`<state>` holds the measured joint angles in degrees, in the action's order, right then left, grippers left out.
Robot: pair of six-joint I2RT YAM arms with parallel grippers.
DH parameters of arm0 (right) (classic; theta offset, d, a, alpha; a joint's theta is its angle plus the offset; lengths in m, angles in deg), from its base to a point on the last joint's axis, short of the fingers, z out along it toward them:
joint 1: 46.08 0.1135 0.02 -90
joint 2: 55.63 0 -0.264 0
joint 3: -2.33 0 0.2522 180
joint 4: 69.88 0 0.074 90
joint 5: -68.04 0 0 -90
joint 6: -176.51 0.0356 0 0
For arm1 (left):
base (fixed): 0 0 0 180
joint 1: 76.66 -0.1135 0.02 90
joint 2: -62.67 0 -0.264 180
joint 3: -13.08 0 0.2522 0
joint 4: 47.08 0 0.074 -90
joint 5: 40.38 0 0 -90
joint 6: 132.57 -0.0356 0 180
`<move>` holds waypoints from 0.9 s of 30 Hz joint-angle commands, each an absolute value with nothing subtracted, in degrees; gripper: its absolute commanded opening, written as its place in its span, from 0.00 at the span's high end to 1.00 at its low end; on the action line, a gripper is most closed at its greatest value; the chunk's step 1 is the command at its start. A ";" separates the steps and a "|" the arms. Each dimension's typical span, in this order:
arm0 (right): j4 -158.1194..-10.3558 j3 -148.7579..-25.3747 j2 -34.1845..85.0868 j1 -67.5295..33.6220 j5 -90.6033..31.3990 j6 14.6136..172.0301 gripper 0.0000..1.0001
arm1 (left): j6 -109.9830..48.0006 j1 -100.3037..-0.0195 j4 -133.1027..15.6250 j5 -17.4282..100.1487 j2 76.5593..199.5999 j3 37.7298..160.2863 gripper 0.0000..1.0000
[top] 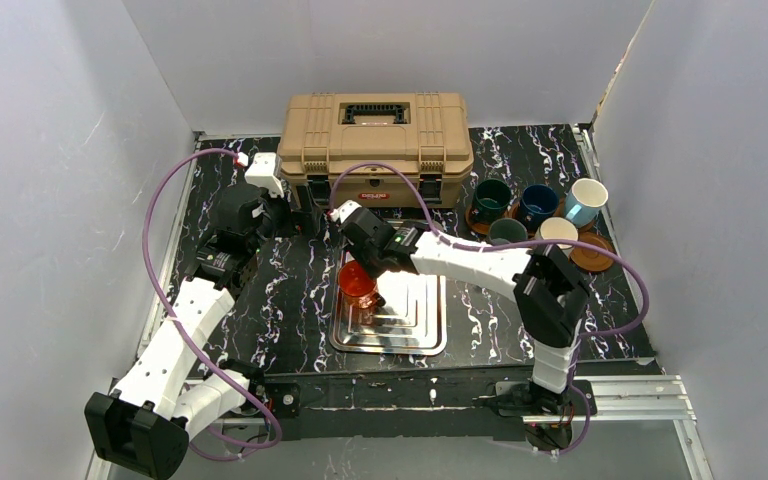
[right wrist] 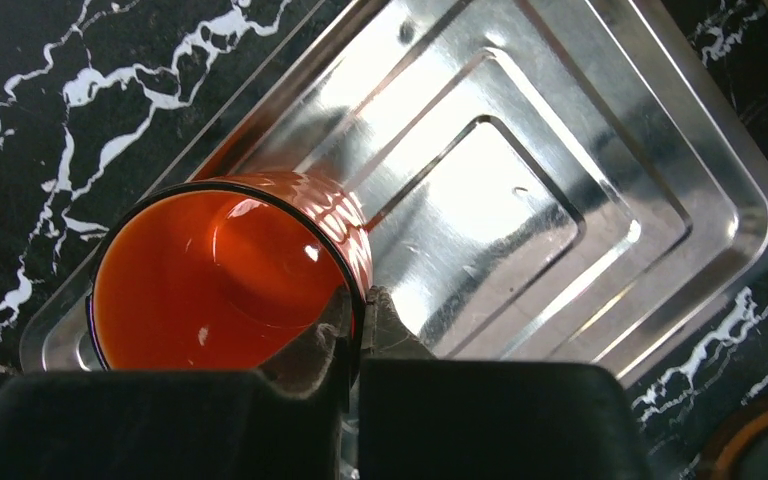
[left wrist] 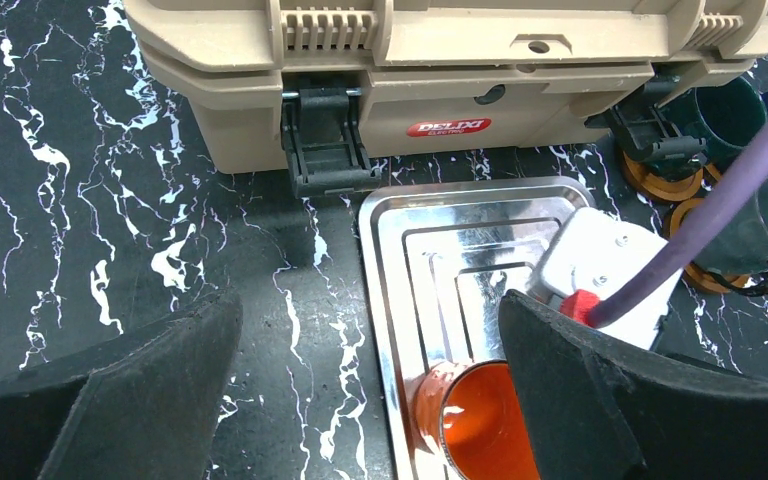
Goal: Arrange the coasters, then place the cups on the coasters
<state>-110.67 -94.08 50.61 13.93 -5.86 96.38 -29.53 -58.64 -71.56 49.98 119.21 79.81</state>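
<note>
An orange cup [top: 358,283] stands on the left edge of the steel tray [top: 420,330]. My right gripper [right wrist: 357,305] is shut on the wall of the orange cup [right wrist: 220,280], one finger inside the rim and one outside. My left gripper [left wrist: 368,310] hangs open over the bare table just left of the tray [left wrist: 410,220], holding nothing. At the back right, teal [top: 490,197], navy [top: 538,203], grey-green [top: 507,232], light-blue and cream-white cups [top: 586,200] [top: 558,232] cluster on brown coasters. One coaster [top: 592,252] shows mostly bare beside them.
A tan toolbox [top: 375,130] stands at the back centre, close behind the tray. The right arm's purple cable [left wrist: 720,210] crosses the left wrist view. Grey walls enclose the table on three sides.
</note>
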 commanded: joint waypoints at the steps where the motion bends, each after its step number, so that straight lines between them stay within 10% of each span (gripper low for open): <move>1: -113.93 -93.68 44.34 14.18 -3.28 98.95 0.99 | -30.19 -58.53 -71.48 50.79 117.98 79.57 0.02; 15: -140.66 -101.67 33.67 12.82 17.40 116.99 0.99 | -30.19 -58.47 -71.43 51.29 117.86 79.31 0.02; 27: -148.71 -105.66 21.30 -16.20 17.06 118.75 0.99 | -29.86 -58.51 -71.61 51.13 117.78 79.53 0.02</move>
<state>-146.10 -101.67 25.93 -10.25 13.15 117.69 -29.53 -58.64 -71.56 50.64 119.18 79.81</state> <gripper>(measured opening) 0.064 0.982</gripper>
